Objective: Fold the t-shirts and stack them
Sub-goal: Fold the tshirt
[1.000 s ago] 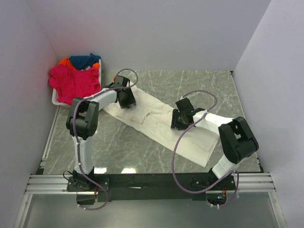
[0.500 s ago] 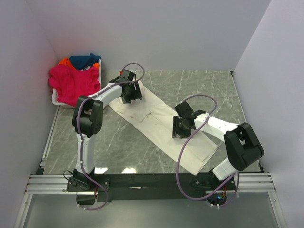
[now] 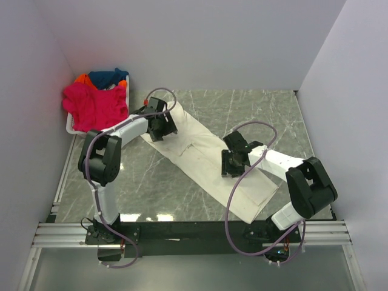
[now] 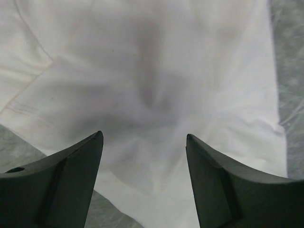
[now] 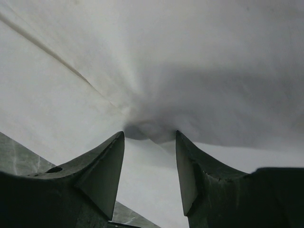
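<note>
The cream t-shirt (image 3: 200, 154) lies as a long folded strip running diagonally from back left to front right on the grey marble table (image 3: 157, 188). My left gripper (image 3: 159, 125) hovers over its back-left end, jaws wide open and empty; the cloth fills the left wrist view (image 4: 152, 71). My right gripper (image 3: 232, 162) is over the strip's middle. Its jaws stand apart with a small pucker of the cream cloth (image 5: 149, 129) at the fingertips (image 5: 118, 142). The magenta shirt (image 3: 94, 106), dark blue shirt (image 3: 108, 77) and orange shirt (image 3: 80, 79) are piled in the basket.
The white plastic basket (image 3: 70, 127) sits at the back left corner against the left wall. White walls close the table on the left, back and right. A black rail (image 3: 194, 230) runs along the near edge by the arm bases.
The cream shirt's front-right end swung toward the front and left. My right gripper moved forward a little and then stayed. My left gripper swung back, then returned slightly.
</note>
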